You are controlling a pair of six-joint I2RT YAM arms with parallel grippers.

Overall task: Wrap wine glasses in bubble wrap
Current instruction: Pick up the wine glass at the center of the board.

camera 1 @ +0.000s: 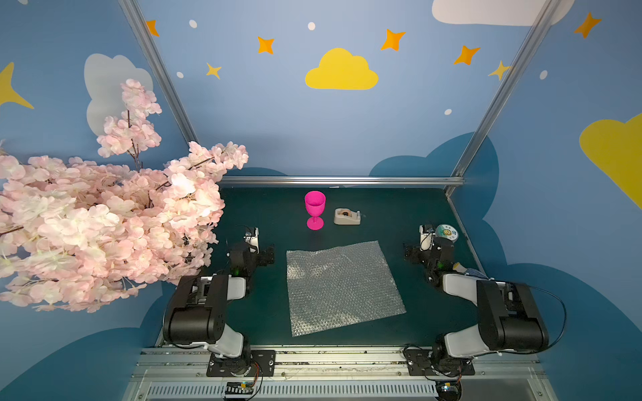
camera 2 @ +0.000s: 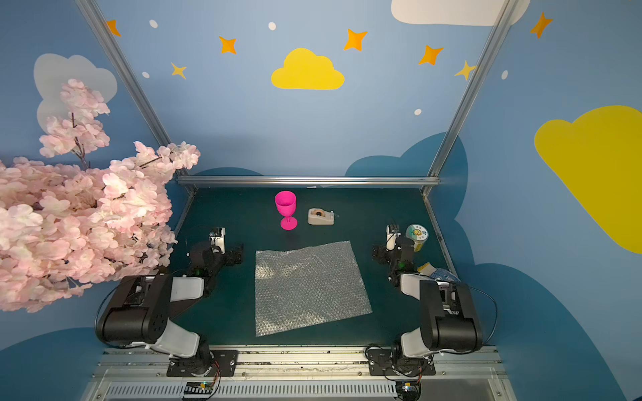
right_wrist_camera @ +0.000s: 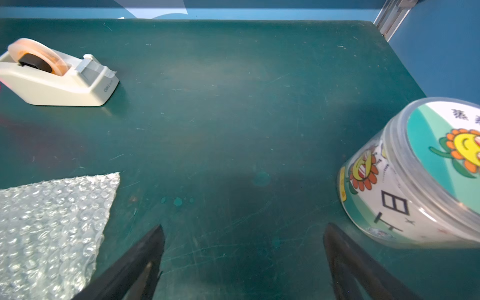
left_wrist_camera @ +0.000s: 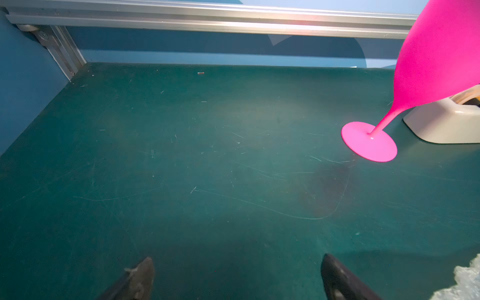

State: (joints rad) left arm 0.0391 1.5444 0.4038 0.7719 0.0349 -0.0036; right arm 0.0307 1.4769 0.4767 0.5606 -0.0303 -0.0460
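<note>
The wine glass, an opaque hot-pink goblet (camera 1: pixel 315 208) (camera 2: pixel 285 208), stands upright near the back of the green table; its bowl and round foot fill one edge of the left wrist view (left_wrist_camera: pixel 428 65). The bubble wrap (camera 1: pixel 342 286) (camera 2: pixel 309 286) lies flat in the middle, and a corner shows in each wrist view (left_wrist_camera: pixel 465 283) (right_wrist_camera: pixel 46 228). My left gripper (camera 1: pixel 257 248) (left_wrist_camera: pixel 237 259) hovers left of the sheet, open and empty, well short of the goblet. On the sheet's right, my right gripper (camera 1: pixel 422 244) (right_wrist_camera: pixel 244 227) is open over bare table.
A beige tape dispenser (camera 1: pixel 347 216) (right_wrist_camera: pixel 57 78) sits just right of the goblet. A green-and-white labelled tin (camera 1: pixel 447 234) (right_wrist_camera: pixel 420 176) stands close beside the right gripper. Pink blossom branches (camera 1: pixel 104 215) overhang the table's left side. An aluminium rail (camera 1: pixel 340 180) bounds the back.
</note>
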